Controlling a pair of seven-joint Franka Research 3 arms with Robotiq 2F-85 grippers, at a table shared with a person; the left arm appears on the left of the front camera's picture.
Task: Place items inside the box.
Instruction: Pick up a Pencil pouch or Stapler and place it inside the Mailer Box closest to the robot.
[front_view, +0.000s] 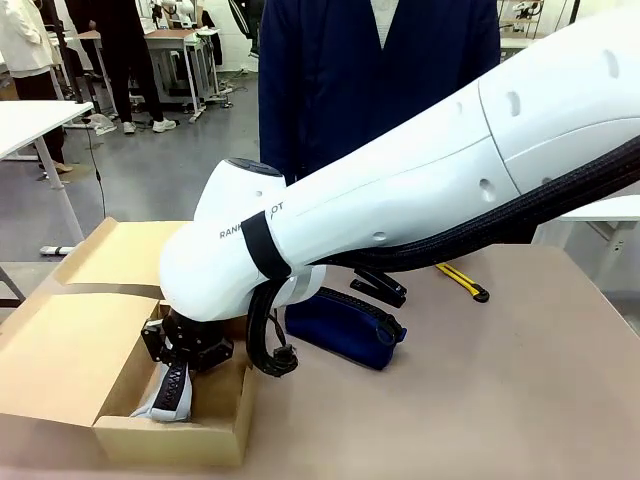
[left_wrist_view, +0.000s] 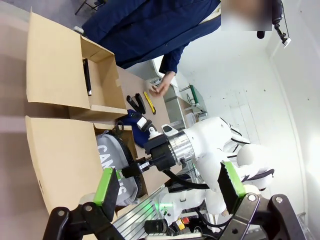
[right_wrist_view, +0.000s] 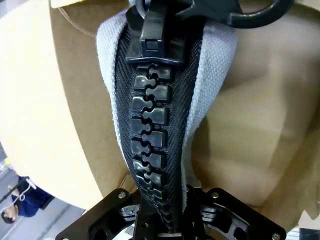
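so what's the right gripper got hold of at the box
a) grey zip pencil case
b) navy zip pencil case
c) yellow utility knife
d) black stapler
a: the right gripper is shut on the grey pencil case by its zip, low inside the box, while the navy pencil case lies on the table beside it.

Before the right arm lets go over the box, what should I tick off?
1. Right gripper shut on the grey pencil case along its zip: ok.
2. Case's lower end inside the box walls: ok.
3. Case resting on the box floor: cannot tell.
4. Marker pen in the other box lies apart from the case: ok.
5. Person's hand away from the box, near the utility knife: ok.
6. Left gripper open, holding nothing: ok.
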